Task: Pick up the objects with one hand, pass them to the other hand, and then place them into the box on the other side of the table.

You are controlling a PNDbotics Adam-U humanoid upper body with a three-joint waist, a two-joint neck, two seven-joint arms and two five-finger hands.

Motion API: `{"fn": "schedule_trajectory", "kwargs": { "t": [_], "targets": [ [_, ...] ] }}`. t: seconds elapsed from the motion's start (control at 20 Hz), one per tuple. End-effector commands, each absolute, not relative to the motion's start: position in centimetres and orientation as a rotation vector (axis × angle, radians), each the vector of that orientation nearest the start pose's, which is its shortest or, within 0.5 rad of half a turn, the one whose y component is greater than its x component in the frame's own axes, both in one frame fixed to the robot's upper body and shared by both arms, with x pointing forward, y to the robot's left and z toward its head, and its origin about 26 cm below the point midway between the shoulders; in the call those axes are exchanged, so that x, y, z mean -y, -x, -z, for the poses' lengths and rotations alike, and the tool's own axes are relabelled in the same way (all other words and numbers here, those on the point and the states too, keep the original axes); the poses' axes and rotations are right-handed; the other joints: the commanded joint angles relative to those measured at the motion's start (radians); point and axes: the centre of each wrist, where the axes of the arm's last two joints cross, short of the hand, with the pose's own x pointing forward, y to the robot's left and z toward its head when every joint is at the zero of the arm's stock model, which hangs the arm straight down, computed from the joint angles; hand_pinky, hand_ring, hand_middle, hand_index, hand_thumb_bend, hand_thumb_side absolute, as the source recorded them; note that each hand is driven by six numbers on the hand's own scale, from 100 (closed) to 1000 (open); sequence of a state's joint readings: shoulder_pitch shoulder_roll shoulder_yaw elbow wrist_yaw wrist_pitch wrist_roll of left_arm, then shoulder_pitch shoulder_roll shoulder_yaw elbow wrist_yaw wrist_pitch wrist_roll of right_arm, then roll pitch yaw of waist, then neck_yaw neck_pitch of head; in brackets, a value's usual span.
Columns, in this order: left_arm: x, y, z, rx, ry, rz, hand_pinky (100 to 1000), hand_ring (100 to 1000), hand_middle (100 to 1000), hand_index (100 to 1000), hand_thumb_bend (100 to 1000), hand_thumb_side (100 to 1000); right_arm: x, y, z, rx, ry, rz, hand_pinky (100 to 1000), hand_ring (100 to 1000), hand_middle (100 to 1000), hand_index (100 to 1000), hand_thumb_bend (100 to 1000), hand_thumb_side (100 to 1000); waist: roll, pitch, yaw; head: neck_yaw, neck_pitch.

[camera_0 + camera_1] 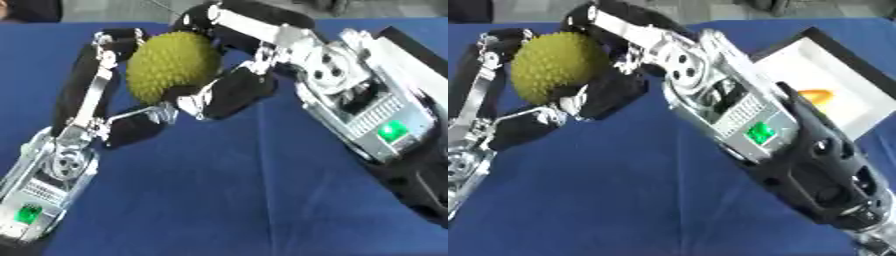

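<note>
A yellow-green spiky ball (171,65) hangs above the blue table, between both hands. My left hand (66,155) comes up from the lower left; its fingers curl round the ball's left side and its thumb sits under it. My right hand (341,85) reaches in from the right, with fingers arched over the top of the ball and the thumb pressed against its lower right. At the right edge lies a white box with a black rim (807,65), holding a small orange thing (815,95).
A blue cloth (227,200) covers the table. My right forearm (815,165) crosses the right side, partly hiding the box. A grey floor shows beyond the far table edge.
</note>
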State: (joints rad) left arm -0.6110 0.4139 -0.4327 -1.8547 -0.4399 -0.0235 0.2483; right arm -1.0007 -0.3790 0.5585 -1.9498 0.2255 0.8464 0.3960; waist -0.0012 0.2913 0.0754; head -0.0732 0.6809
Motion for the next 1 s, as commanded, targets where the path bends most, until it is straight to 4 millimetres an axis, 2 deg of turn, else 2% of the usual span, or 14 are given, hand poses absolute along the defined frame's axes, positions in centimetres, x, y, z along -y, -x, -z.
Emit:
{"fn": "schedule_trajectory", "kwargs": {
  "t": [0.05,0.15,0.2,0.3,0.45,0.55,0.75,1.0],
  "targets": [
    [-15.3,-32.4,-22.1,-3.340,0.696,-1.166,720,565,516,655,100,187,8.3,-28.5,-32.4,1.685,0.231,-1.242,686,659,423,468,100,100,0.003,-0.017,-0.002,0.000,-0.002],
    [-15.5,-32.5,-21.9,-3.351,0.740,-1.211,738,596,564,716,100,200,8.4,-28.7,-32.1,1.689,0.226,-1.210,680,646,409,453,100,100,0.004,-0.018,-0.004,0.000,-0.002],
    [-15.7,-32.5,-21.7,-3.353,0.772,-1.245,761,626,609,805,160,217,8.4,-28.9,-32.0,1.688,0.223,-1.196,675,633,397,441,100,100,0.005,-0.019,-0.006,0.000,-0.003],
    [-16.0,-32.6,-21.3,-3.341,0.832,-1.329,795,684,685,893,276,285,8.6,-29.1,-31.9,1.687,0.215,-1.172,665,620,385,428,100,100,0.007,-0.020,-0.009,0.001,-0.004],
    [-16.6,-32.6,-20.9,-3.296,0.918,-1.483,831,740,747,933,493,415,8.9,-29.5,-31.7,1.686,0.214,-1.132,658,610,381,424,100,100,0.013,-0.023,-0.012,0.000,-0.001],
    [-17.0,-32.7,-20.6,-3.271,0.981,-1.570,843,759,765,943,591,493,9.1,-29.6,-31.7,1.692,0.223,-1.104,659,609,381,424,100,100,0.015,-0.024,-0.014,0.001,-0.001],
    [-17.8,-32.9,-20.3,-3.271,1.096,-1.653,857,779,784,960,683,637,9.9,-29.9,-31.9,1.705,0.234,-1.050,654,604,380,422,100,100,0.018,-0.027,-0.021,0.004,-0.003],
    [-19.0,-33.2,-19.7,-3.364,1.279,-1.647,863,785,792,972,691,706,11.7,-30.0,-32.4,1.724,0.275,-0.970,646,602,384,422,100,100,0.017,-0.030,-0.028,0.009,-0.004]
  ]
}}
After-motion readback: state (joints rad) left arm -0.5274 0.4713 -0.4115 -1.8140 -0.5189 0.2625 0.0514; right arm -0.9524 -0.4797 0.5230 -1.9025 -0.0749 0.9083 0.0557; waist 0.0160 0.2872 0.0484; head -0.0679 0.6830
